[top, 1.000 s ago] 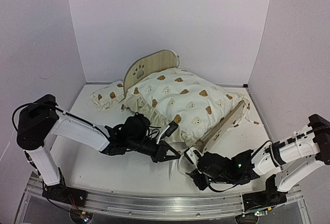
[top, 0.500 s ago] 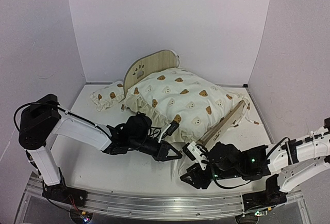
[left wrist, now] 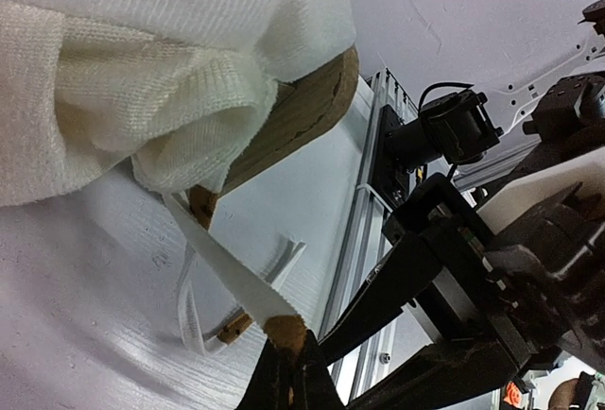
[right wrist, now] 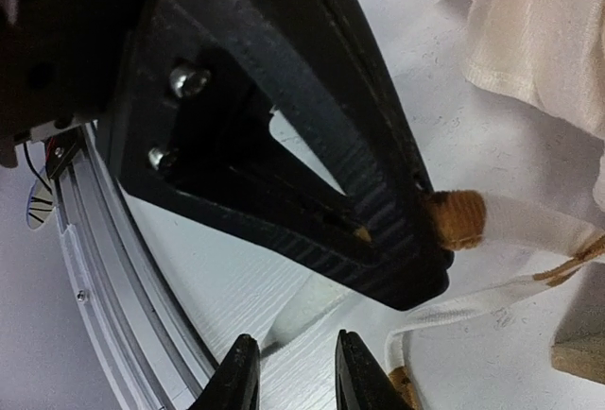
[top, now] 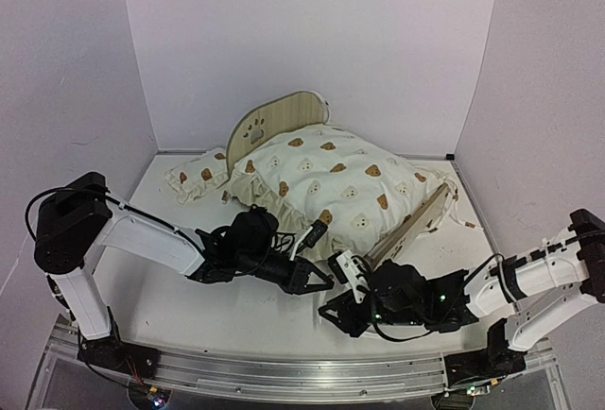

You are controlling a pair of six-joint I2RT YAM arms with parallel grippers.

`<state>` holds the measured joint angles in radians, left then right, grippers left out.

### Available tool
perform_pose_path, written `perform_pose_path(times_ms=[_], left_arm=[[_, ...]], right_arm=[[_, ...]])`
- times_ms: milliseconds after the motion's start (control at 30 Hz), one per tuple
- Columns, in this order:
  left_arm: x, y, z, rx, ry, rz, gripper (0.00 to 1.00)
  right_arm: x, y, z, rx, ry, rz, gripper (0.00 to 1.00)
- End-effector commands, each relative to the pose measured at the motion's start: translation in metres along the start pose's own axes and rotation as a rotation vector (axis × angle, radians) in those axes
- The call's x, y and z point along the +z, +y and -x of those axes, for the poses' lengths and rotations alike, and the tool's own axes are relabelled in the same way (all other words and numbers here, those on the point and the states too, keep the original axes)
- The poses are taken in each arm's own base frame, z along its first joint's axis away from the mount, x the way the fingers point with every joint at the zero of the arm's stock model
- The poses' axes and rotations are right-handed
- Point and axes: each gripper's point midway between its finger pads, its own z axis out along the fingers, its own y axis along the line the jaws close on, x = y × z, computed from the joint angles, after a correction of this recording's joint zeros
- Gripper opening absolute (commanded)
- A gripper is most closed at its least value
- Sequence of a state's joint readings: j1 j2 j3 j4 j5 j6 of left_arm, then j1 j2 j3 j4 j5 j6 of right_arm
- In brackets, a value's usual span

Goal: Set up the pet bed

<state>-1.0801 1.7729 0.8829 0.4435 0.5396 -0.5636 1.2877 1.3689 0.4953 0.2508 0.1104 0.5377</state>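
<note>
The pet bed (top: 284, 117) stands at the back, its paw-print headboard upright and its footboard (top: 416, 226) tilted at the near right. A bear-print cushion (top: 331, 179) lies piled on it. My left gripper (top: 319, 284) is shut on the brown tip (left wrist: 286, 333) of a white cushion tie (left wrist: 222, 273), pulled taut from under the cushion's ruffle (left wrist: 142, 79) by the footboard's edge (left wrist: 312, 108). My right gripper (right wrist: 295, 377) hovers low just beside the left gripper (right wrist: 284, 145), open, with a loose white tie end (right wrist: 312, 311) on the table just ahead of its fingertips.
A small bear-print pillow (top: 198, 176) lies left of the bed by the wall. Another tie (right wrist: 492, 292) with a brown tip (right wrist: 402, 386) loops on the table beside my right fingers. The metal rail (top: 284, 372) runs along the near edge.
My right gripper has risen a little and moved left toward the left gripper, and its jaws have come apart. The left gripper keeps its hold on the tie, barely moving.
</note>
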Motion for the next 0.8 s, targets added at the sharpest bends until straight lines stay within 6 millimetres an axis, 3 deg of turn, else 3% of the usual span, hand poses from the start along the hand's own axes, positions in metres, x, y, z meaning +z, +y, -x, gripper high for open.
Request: perform_pose_path(times_ms=[0, 200, 300, 367, 467, 533, 633, 700, 767], left_arm=[[0.002, -0.013, 0.017, 0.021, -0.031, -0.028, 0.0], [-0.001, -0.016, 0.018, 0.032, -0.035, -0.033, 0.0], [-0.003, -0.017, 0.018, 0.037, -0.038, -0.034, 0.0], [-0.004, -0.017, 0.017, 0.039, -0.036, -0.034, 0.0], [-0.006, -0.014, 0.013, 0.04, -0.034, -0.021, 0.0], [-0.009, -0.006, 0.009, 0.046, -0.042, 0.013, 0.08], [-0.015, 0.008, 0.002, 0.066, -0.059, 0.082, 0.3], [-0.016, 0.011, 0.002, 0.095, -0.068, 0.106, 0.43], [-0.016, 0.013, 0.007, 0.128, -0.086, 0.127, 0.48]], right_arm=[[-0.002, 0.01, 0.042, 0.055, -0.138, 0.005, 0.29], [0.007, 0.008, 0.042, 0.066, -0.128, -0.016, 0.2], [0.007, 0.002, 0.042, 0.08, -0.133, -0.041, 0.11], [0.005, 0.0, 0.042, 0.083, -0.137, -0.05, 0.0], [-0.001, -0.006, 0.027, 0.056, -0.049, -0.087, 0.0], [-0.011, -0.01, 0.011, 0.047, 0.027, -0.091, 0.0], [-0.031, -0.018, -0.014, 0.073, 0.115, -0.094, 0.0], [-0.041, -0.018, -0.016, 0.078, 0.139, -0.096, 0.0], [-0.047, -0.018, -0.014, 0.084, 0.137, -0.1, 0.0]])
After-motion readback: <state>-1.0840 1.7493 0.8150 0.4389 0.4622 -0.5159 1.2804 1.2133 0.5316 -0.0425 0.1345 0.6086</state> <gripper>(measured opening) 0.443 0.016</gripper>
